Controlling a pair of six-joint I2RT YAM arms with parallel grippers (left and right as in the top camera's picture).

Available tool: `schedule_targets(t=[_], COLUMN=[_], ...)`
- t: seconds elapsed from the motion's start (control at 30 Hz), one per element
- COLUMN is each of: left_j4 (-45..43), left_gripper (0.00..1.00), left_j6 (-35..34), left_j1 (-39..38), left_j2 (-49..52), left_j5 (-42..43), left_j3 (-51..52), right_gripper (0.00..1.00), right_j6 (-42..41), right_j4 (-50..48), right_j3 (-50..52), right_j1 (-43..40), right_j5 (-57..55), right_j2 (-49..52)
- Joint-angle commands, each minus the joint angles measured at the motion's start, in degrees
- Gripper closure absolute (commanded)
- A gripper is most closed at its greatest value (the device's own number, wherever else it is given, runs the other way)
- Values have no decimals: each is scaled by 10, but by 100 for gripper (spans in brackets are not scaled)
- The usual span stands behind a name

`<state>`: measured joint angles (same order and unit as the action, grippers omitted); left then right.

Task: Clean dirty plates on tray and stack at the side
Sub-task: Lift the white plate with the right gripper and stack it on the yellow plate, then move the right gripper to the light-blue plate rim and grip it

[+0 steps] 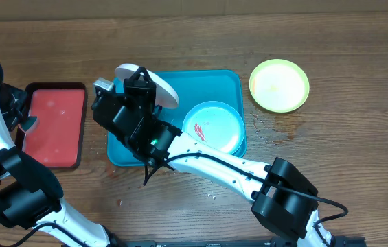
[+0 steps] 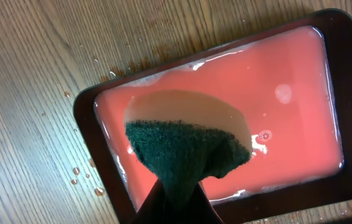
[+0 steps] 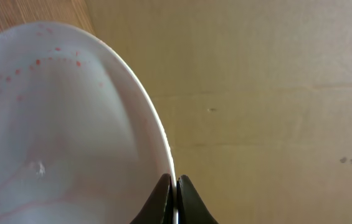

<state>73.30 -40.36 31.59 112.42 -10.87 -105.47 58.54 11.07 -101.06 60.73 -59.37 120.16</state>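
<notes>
Right claw point(image 3: 176, 182) pinching white plate point(image 3: 70, 124) rim, tilted

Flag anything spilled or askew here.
Droplets lie on the table beside the red tray and right of the teal tray. The white plate is tilted on edge, pinched at its rim by the right gripper.

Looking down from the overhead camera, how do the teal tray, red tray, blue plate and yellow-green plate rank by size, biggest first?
1. teal tray
2. red tray
3. blue plate and yellow-green plate: these look about alike, so I won't rank one above the other.
</notes>
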Motion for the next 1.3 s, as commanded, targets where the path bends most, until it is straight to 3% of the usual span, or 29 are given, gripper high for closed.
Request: schedule_targets(t=[0.0,0.03,0.07,0.13,0.17,0.2,0.23,0.3,0.33,0.4,0.43,0.53,0.7,0.93,0.97,1.07,1.17,1.27], left_j4=[0,-1,-1,-2,-3,-3,-3,-3,-3,-5,-5,-5,-5,-11,-11,-14,-13,-14], left_gripper=[96,96,96,96,96,96,96,96,96,96,96,96,96,96,96,96,96,95], left_j6=[-5,-5,-5,-5,-5,-3,2,1,1,1,1,1,1,1,1,1,1,1], left_j1=[-1,-1,-1,-1,-1,-1,-1,-1,-1,-1,-1,-1,-4,-16,-18,-21,-21,-21], left_j2=[5,5,5,5,5,5,5,5,5,5,5,5,5,5,5,5,5,5], left_j5=[7,16,22,25,30,30,30,30,30,30,30,30,30,30,30,30,30,30], left_j3=[3,3,3,3,3,3,3,3,3,3,3,3,3,3,3,3,3,3], right_gripper=[96,96,96,96,96,96,96,96,96,96,96,96,96,96,92,50,39,32], right_j6=[-178,-172,-149,-149,-150,-172,-250,-418,-504,-598,-644,-663,-663,-659,-661,-661,-650,-546], right_j4=[61,160,172,97,-6,-53,-62,11,112,241,304,358,365,259,246,225,218,208], right_j3=[-14,-14,-14,-15,-15,-15,-15,-15,-15,-14,-12,5,96,229,238,242,242,242], right_j1=[-19,-36,-44,-54,-69,-88,-119,-178,-231,-327,-407,-535,-710,-728,-725,-707,-678,-641], right_j5=[80,210,177,50,-17,-18,-4,35,117,286,426,598,691,723,725,741,789,931], right_j2=[-25,-24,-24,-30,-42,-59,-84,-118,-135,-139,-136,-133,-133,-133,-133,-133,-133,-133])
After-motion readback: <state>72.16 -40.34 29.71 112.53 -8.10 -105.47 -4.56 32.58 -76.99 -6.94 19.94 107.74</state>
